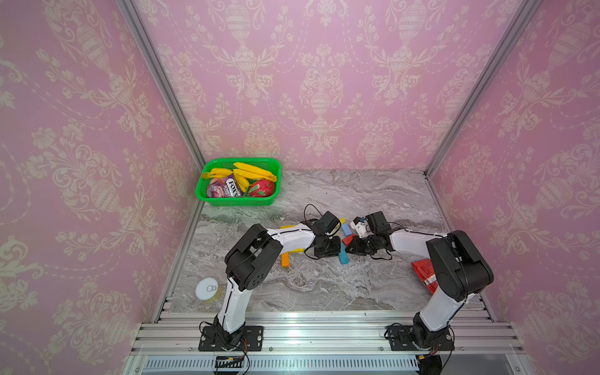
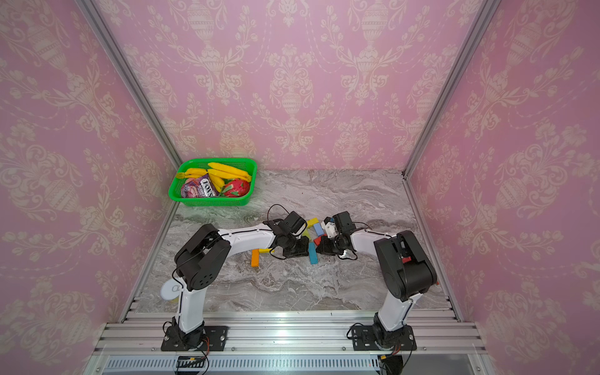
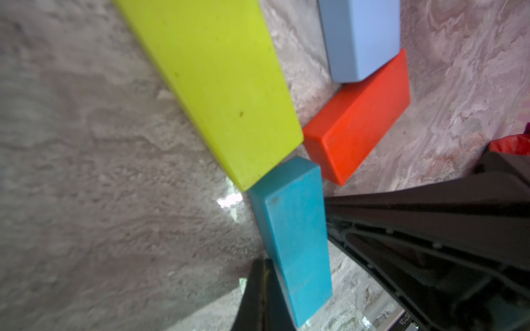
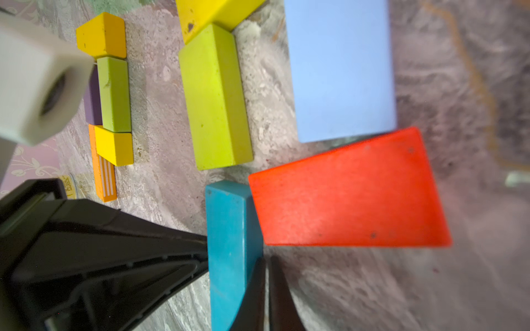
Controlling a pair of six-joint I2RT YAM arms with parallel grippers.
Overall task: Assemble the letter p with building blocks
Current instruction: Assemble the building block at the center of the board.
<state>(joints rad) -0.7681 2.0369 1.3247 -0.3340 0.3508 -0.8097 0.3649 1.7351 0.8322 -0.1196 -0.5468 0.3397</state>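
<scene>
The building blocks lie in a loose cluster mid-table. A teal block (image 1: 343, 256) lies between my two grippers. My left gripper (image 3: 262, 275) is shut with nothing in it, its closed fingers against one long side of the teal block (image 3: 295, 243). My right gripper (image 4: 267, 275) is also shut and holds nothing, resting against the opposite side of the teal block (image 4: 229, 252). Just beyond lie a red block (image 4: 350, 192), a light blue block (image 4: 341, 68), a lime green block (image 4: 215, 100) and a yellow block (image 4: 212, 14). An orange block (image 1: 285, 259) and a yellow one (image 1: 296, 251) lie partly under my left arm.
A green basket (image 1: 238, 203) with bananas, a snack bag and a red fruit stands at the back left. A tin can (image 1: 206, 289) sits at the front left. A red packet (image 1: 423, 271) lies at the right, partly under my right arm. Pink walls enclose three sides.
</scene>
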